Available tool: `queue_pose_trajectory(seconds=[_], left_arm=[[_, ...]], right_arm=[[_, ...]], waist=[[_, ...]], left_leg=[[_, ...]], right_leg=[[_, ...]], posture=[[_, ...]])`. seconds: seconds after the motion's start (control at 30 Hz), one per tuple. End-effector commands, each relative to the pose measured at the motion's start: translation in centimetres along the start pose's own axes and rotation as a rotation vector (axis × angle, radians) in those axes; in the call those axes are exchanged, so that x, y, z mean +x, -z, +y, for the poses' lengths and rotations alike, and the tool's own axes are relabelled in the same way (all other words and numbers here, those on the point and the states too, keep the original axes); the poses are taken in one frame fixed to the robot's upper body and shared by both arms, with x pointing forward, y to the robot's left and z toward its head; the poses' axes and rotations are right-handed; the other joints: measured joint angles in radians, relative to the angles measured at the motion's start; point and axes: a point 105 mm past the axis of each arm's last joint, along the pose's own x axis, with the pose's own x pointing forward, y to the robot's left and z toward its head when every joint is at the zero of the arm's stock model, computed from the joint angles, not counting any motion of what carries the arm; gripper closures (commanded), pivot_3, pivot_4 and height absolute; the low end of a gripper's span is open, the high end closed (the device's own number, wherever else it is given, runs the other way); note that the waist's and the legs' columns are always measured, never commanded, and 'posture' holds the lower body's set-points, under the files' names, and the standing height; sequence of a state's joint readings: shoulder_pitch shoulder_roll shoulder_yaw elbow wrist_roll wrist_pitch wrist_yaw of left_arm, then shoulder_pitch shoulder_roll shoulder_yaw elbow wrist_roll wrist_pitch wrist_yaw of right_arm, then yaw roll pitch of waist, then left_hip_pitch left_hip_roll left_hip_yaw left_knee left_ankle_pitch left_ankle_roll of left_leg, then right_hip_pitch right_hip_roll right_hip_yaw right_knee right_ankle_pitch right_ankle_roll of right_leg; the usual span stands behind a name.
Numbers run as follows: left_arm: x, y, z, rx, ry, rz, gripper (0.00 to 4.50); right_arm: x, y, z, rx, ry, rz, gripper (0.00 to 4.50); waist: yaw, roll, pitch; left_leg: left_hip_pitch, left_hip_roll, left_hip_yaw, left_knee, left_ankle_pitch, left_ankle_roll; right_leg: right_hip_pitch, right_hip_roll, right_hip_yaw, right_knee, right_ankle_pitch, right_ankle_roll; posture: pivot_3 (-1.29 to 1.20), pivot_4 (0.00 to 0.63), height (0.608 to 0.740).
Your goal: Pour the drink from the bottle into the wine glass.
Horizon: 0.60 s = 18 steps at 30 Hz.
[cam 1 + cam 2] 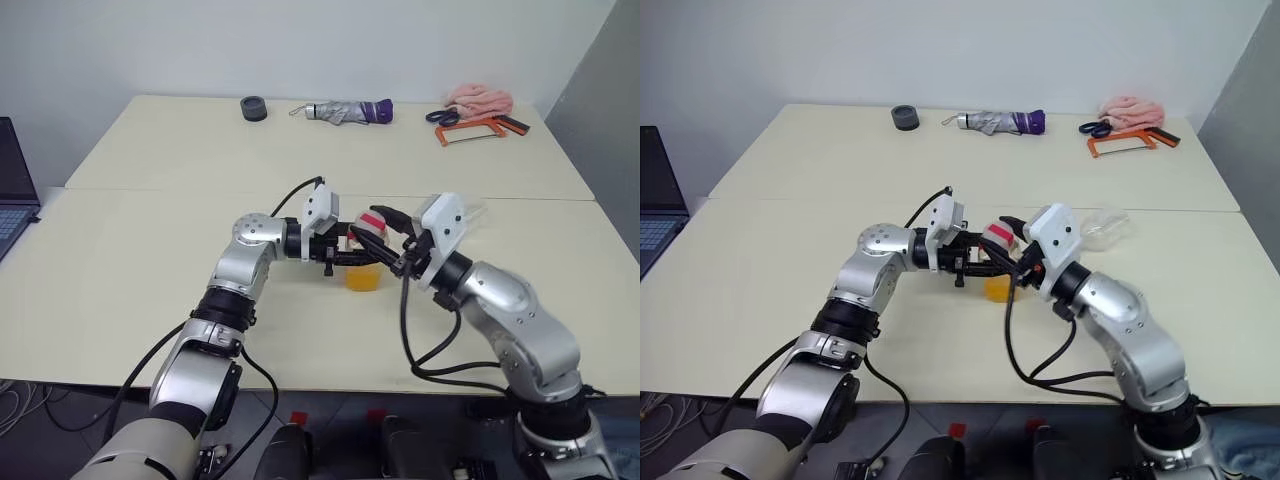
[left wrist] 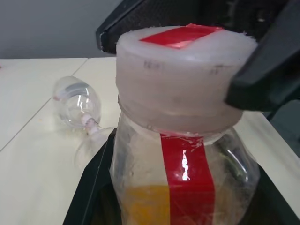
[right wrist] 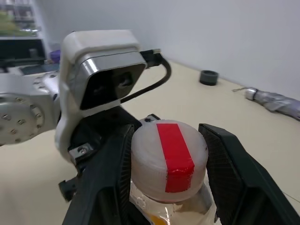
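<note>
A: Start at the jaws. What has hold of what?

B: The left gripper (image 1: 345,255) is clamped on the bottle (image 2: 183,154), its black fingers (image 2: 93,187) hugging the clear body below the shoulder. The right gripper (image 3: 168,154) has a finger on each side of the cap (image 3: 168,161). On both sides finger and cap look to be touching, so I judge the jaws closed and gripping.

A: And the drink?

B: The drink (image 1: 362,277) sits low in the bottle, under the left jaws. Beyond both grippers, on the table (image 1: 150,250), the wine glass (image 2: 77,103) lies on its side, well apart from the bottle.

A: So how should this step go?

B: It looks like uncapping. The right jaws should sit squarely on the cap's wall, centred, before any twisting, while the left hand holds the body upright and firm so the plastic doesn't turn or buckle. The glass will also need standing upright before any pouring.

A: Anything you can't make out?

B: The bottle's base is cut off, the glass's foot is hard to pick out, and I cannot tell whether the cap has been loosened.
</note>
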<state>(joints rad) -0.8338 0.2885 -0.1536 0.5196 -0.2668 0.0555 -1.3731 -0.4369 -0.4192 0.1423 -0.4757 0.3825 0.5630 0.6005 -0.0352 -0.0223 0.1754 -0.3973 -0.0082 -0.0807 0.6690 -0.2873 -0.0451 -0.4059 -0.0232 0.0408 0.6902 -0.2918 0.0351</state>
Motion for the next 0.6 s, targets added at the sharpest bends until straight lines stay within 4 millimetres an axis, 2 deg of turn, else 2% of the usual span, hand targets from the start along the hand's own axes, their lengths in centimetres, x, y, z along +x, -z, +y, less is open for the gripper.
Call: queue_pose_trajectory(seconds=[0.03,0.17,0.3,0.4,0.43,0.5,0.6], left_arm=[[0.4,-2.5,-0.2,0.086,0.051,-0.034,2.69],[0.2,-2.7,0.0,0.085,0.041,-0.038,2.69],[0.2,-2.5,0.1,0.071,0.025,-0.039,2.69],[0.1,-2.3,0.3,0.066,0.007,-0.033,2.69],[0.1,-2.2,0.4,0.066,-0.004,-0.027,2.69],[0.2,-2.0,0.8,0.069,-0.023,-0.021,2.69],[0.4,-2.0,1.2,0.065,-0.042,-0.028,2.69]], right_arm=[[0.3,-0.6,1.2,-0.007,-0.331,0.021,2.64],[-0.9,-0.5,-1.2,0.052,-0.354,0.078,2.64],[-2.0,-1.0,-2.6,0.054,-0.218,0.038,1.24],[-2.9,-2.2,-2.4,0.051,-0.129,-0.018,0.16],[-3.2,-2.7,-1.9,0.055,-0.09,-0.042,0.0],[-3.4,-3.2,-0.8,0.062,-0.027,-0.067,0.0],[-2.7,-3.0,0.1,0.03,0.146,-0.072,0.0]], waist=[[-0.002,0.0,0.0],[-0.004,0.0,0.0],[0.0,0.0,0.0],[0.003,0.0,0.0],[0.003,0.0,0.0],[0.004,0.0,0.0],[0.001,0.0,0.0]], left_leg=[[0.0,0.0,0.0,0.0,0.0,0.0],[0.0,0.001,-0.001,0.001,0.0,0.0],[-0.002,0.002,-0.003,0.003,0.0,0.0],[-0.003,0.002,-0.003,0.006,0.0,0.0],[-0.003,0.002,-0.002,0.007,0.0,0.0],[-0.003,0.002,-0.003,0.007,0.0,0.001],[-0.002,0.002,-0.003,0.008,0.0,0.001]], right_leg=[[0.0,0.0,0.0,0.0,0.0,0.0],[0.0,0.001,-0.001,0.001,0.0,0.0],[0.0,0.0,-0.001,0.002,0.0,0.0],[0.0,-0.003,-0.001,0.004,0.0,0.0],[0.0,-0.003,0.0,0.004,0.0,0.0],[0.0,-0.003,0.0,0.005,0.0,0.0],[0.0,-0.002,0.0,0.007,0.0,0.0]], posture=[[0.0,0.15,0.74],[0.0,0.15,0.74],[0.0,0.15,0.74],[0.0,0.15,0.74],[0.0,0.15,0.74],[0.0,0.15,0.74],[0.0,0.15,0.74]])
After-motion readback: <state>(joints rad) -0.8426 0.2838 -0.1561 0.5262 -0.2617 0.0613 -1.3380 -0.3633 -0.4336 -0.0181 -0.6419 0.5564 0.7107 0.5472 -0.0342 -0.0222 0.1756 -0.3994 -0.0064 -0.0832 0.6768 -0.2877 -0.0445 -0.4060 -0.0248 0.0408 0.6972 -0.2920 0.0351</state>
